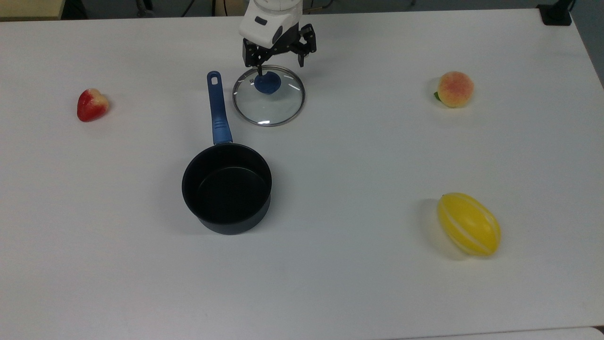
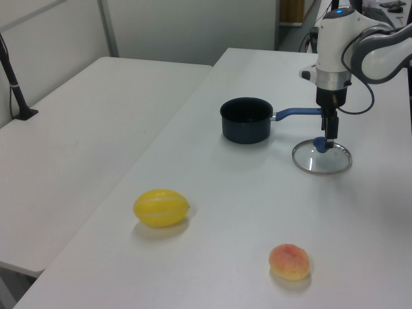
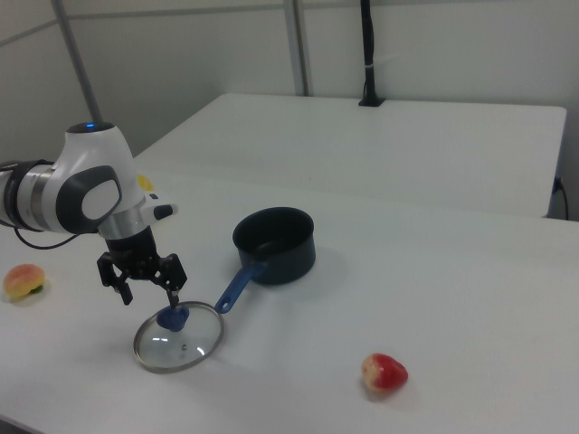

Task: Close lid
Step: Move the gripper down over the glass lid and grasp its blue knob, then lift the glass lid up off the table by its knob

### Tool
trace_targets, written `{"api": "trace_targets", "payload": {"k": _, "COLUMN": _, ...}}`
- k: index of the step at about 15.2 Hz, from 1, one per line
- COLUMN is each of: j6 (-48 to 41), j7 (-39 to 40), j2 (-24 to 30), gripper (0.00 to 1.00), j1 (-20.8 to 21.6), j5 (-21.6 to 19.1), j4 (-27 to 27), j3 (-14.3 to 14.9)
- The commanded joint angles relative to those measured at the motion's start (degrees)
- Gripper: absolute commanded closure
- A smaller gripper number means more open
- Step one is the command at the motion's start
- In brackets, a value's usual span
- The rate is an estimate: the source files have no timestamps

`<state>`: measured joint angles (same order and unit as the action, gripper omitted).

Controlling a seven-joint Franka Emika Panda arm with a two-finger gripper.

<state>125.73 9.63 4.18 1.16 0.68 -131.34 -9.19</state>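
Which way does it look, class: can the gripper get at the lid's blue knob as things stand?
Probably yes. The gripper is open just above the blue knob of the lid, which lies flat on the table beside the saucepan, nothing between them.
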Motion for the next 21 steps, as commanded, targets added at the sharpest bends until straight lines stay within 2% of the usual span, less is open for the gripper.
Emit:
{"api": "trace_targets", "payload": {"k": 1, "j6": 3.0, "j7": -1.2, "j2": 0.6, "gripper": 0.0, "j1": 0.0, "j5": 2.7, "j4": -2.3, "j3": 0.1}}
{"api": "trace_targets", "payload": {"k": 7, "j6": 7.3, "j7": -1.2, "j2": -2.3, "gripper": 0.03, "j1": -1.3, "j5": 5.2, "j4": -2.3, "j3": 0.1}}
{"api": "trace_targets", "payload": {"k": 11, "j6": 7.9, "j7": -1.1, "j2": -3.7, "gripper": 0.15, "j1": -1.5, "j5": 7.1, "j4": -2.3, "j3": 0.1}}
{"api": "trace_targets", "payload": {"k": 13, "j6": 8.2, "j7": -1.1, "j2": -4.0, "gripper": 0.28, "j1": -1.5, "j5": 7.3, "j4": -2.3, "j3": 0.1}}
{"api": "trace_targets", "payload": {"k": 14, "j6": 8.1, "j7": -1.2, "j2": -4.0, "gripper": 0.39, "j1": -1.5, "j5": 7.3, "j4": -2.3, "j3": 0.1}}
{"api": "trace_targets", "payload": {"k": 15, "j6": 8.0, "j7": -1.4, "j2": -4.1, "gripper": 0.44, "j1": -1.5, "j5": 7.3, "j4": -2.3, "j3": 0.1}}
{"api": "trace_targets", "payload": {"k": 18, "j6": 7.5, "j7": -2.1, "j2": -4.1, "gripper": 0.65, "j1": -1.5, "j5": 7.2, "j4": -2.2, "j3": 0.1}}
{"api": "trace_targets", "payload": {"k": 21, "j6": 6.4, "j7": -5.8, "j2": -3.8, "gripper": 0.85, "j1": -1.3, "j5": 7.1, "j4": -1.6, "j3": 0.1}}
